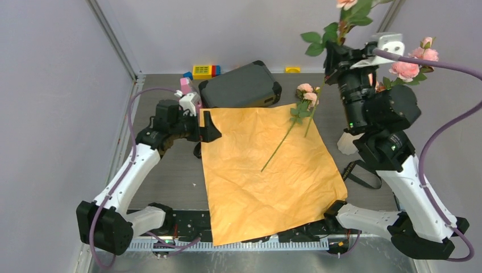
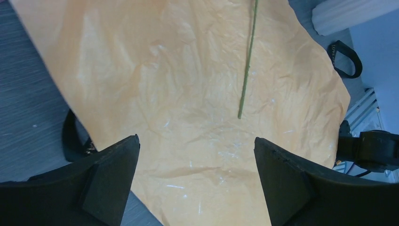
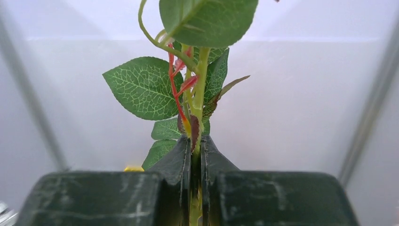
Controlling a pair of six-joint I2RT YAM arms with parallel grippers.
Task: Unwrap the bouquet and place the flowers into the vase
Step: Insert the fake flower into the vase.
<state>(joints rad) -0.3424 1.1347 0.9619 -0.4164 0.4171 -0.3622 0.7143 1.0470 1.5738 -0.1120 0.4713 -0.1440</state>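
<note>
Clamping the flowers (image 3: 141,89), right pincer (image 3: 195,149) hangs high

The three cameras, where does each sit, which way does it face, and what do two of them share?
Top external: above and behind the arm bases, looking down at the table; both arms show.
Left wrist: on the left arm, looking down across the orange paper; the open left gripper frames a loose stem.
Right wrist: on the raised right arm, facing up toward the wall; the right gripper is shut on a leafy stem.
Shared: top external and left wrist both show the paper and loose stem.
</note>
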